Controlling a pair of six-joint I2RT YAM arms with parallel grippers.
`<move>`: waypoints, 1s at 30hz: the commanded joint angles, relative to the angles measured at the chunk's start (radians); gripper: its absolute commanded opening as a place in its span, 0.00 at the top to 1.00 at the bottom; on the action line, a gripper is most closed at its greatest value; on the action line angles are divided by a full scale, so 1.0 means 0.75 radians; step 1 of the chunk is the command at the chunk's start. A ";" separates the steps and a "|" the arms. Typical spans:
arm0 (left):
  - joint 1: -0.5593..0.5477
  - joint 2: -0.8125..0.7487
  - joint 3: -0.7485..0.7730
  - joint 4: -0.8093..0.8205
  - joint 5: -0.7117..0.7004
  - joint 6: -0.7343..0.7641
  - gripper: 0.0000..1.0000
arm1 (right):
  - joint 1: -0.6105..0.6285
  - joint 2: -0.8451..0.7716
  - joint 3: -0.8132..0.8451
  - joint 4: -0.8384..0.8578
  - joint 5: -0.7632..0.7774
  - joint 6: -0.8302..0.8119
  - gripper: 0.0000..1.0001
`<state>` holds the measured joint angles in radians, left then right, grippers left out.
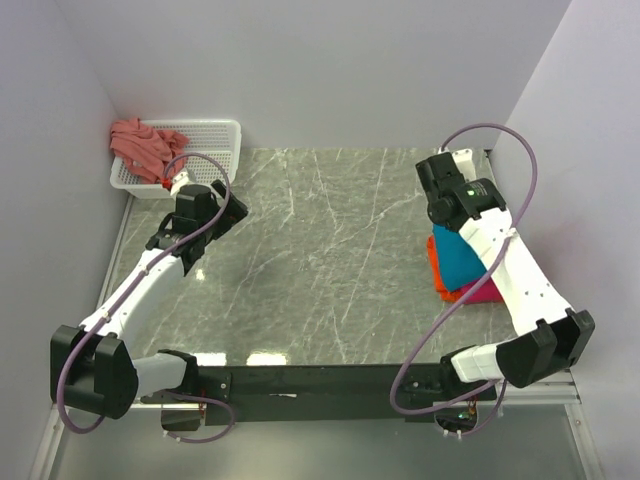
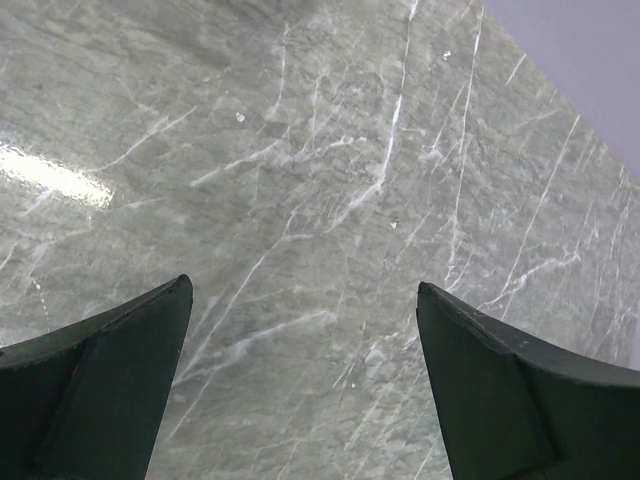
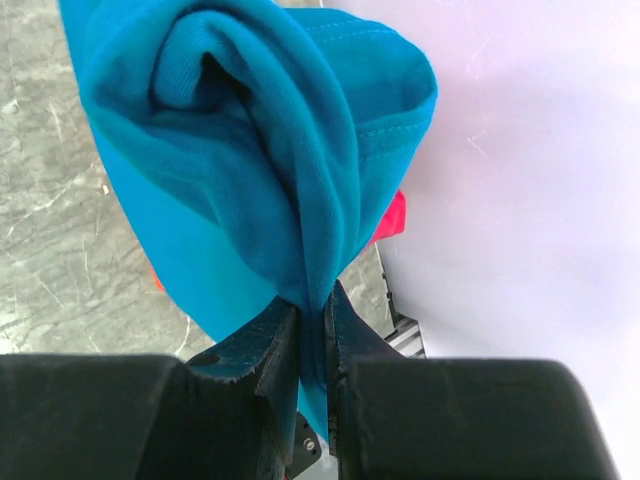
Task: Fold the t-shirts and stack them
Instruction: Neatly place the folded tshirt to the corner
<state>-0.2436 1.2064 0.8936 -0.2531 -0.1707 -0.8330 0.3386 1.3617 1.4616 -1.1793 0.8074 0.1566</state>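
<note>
- The salmon-pink t-shirt [image 1: 140,145] lies in the white basket [image 1: 215,130], far left.
- The left claw [image 2: 305,295] is spread wide above the tabletop [image 1: 320,250].
- The right claw [image 3: 313,320] pinches a fold of the teal-blue t-shirt [image 3: 250,150], over the orange t-shirt [image 1: 437,272] and magenta-pink t-shirt [image 1: 487,292].

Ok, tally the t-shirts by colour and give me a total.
teal-blue t-shirt: 1, pinched in the right fingers
orange t-shirt: 1
magenta-pink t-shirt: 1
salmon-pink t-shirt: 1, in the white basket
Total: 4
</note>
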 commanded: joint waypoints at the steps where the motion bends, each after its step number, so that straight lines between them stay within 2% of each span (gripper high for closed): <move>1: -0.005 -0.044 -0.009 0.025 -0.038 0.000 0.01 | -0.040 -0.061 0.058 0.047 -0.019 -0.078 1.00; 8: -0.005 -0.011 0.005 0.016 -0.036 0.004 0.01 | -0.196 -0.085 -0.016 0.157 -0.115 -0.202 1.00; 12: -0.005 -0.003 0.009 0.012 -0.042 0.006 0.01 | -0.294 -0.075 -0.057 0.310 -0.154 -0.335 1.00; 20: -0.005 -0.021 0.003 0.008 -0.087 0.004 0.01 | -0.531 0.058 -0.114 0.511 -0.174 -0.458 1.00; 24: -0.005 -0.021 0.009 -0.014 -0.108 -0.002 0.01 | -0.605 0.133 -0.153 0.631 -0.224 -0.499 1.00; 28: -0.005 -0.028 0.021 -0.047 -0.151 -0.026 0.01 | -0.646 0.240 -0.188 0.713 -0.187 -0.509 1.00; 30: -0.005 -0.036 0.030 -0.078 -0.177 -0.037 0.01 | -0.676 0.281 -0.184 0.744 -0.138 -0.483 0.91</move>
<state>-0.2436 1.2068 0.8917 -0.2836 -0.2520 -0.8368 -0.1425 1.5505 1.3205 -0.7307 0.6476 -0.1963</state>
